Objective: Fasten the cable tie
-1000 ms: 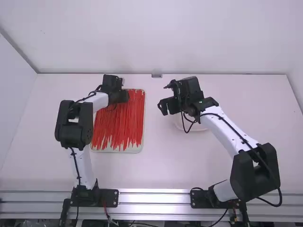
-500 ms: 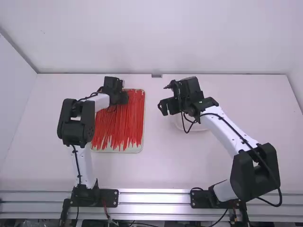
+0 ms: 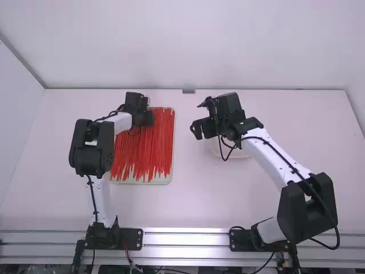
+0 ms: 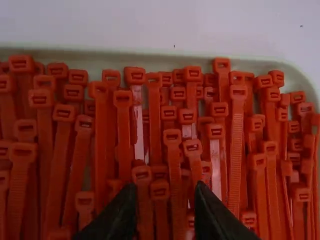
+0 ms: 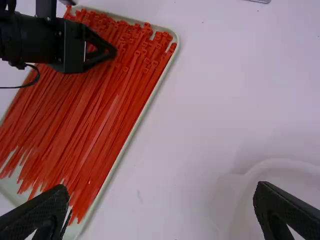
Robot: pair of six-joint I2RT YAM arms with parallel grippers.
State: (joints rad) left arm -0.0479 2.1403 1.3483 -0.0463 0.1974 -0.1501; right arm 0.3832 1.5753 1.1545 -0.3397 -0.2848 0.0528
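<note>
The red cable ties point(image 4: 150, 130) lie heaped in a pale tray point(image 3: 140, 181) on the table's left half. The left gripper point(image 4: 165, 192) hangs over their heads near the tray's far rim, its fingers narrowly parted with nothing between them. The right gripper point(image 3: 199, 127) hangs spread wide and empty beside a translucent container point(image 5: 280, 175), with bare table between it and the tray. Over the last second the left arm's elbow has edged slightly toward the tray; the right arm has not moved.

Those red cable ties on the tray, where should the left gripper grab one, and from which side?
Likely the strap just behind a topmost tie's head, straight down from above. The ties lie flat and parallel on the tray, heads toward the far rim, so the open left gripper can straddle one strap crosswise.
</note>
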